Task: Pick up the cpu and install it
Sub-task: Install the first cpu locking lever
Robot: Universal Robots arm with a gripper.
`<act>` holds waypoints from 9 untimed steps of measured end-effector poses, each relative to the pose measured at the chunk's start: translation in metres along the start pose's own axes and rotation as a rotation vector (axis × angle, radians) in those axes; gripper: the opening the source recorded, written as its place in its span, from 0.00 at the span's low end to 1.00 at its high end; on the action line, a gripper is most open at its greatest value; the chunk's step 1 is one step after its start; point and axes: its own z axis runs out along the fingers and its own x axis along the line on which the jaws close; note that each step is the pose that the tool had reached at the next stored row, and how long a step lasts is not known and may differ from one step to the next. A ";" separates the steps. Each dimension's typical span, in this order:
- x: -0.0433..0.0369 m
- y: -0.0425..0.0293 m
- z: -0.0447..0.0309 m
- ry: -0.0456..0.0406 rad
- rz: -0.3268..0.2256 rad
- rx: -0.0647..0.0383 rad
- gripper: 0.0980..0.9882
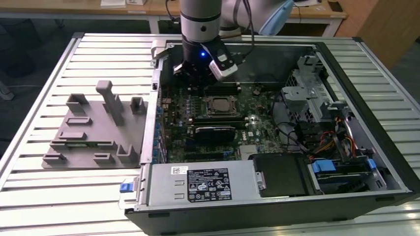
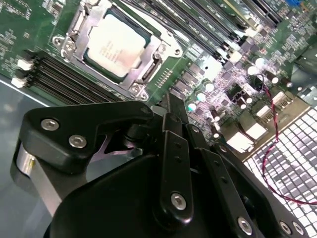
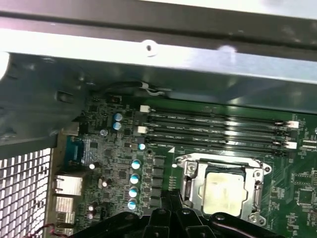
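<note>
The cpu [image 1: 220, 104] lies flat in the motherboard socket [image 1: 204, 112], its silver-grey top showing inside the metal frame. It shows in both wrist views too, as the cpu [image 2: 115, 45] and the cpu [image 3: 224, 191]. My gripper [image 1: 196, 81] hangs over the board just beyond the socket, towards the far case wall. Its black fingers [image 2: 171, 129] are pressed together with nothing between them, and the gripper [image 3: 171, 197] stands apart from the chip.
Empty memory slots [image 3: 218, 134] run between the socket and the case's far wall [image 3: 158, 54]. A grey tray [image 1: 92, 130] with raised fixtures sits to the exterior view's left of the case. The power supply [image 1: 203, 184], drive cage [image 1: 308, 93] and cables [image 1: 328, 142] crowd the near and right sides.
</note>
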 end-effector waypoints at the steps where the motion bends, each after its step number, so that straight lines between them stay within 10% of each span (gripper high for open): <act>1: 0.0015 0.0001 0.0000 0.0000 0.000 0.000 0.01; 9: 0.0072 0.0007 -0.0014 -0.0025 0.000 -0.029 0.01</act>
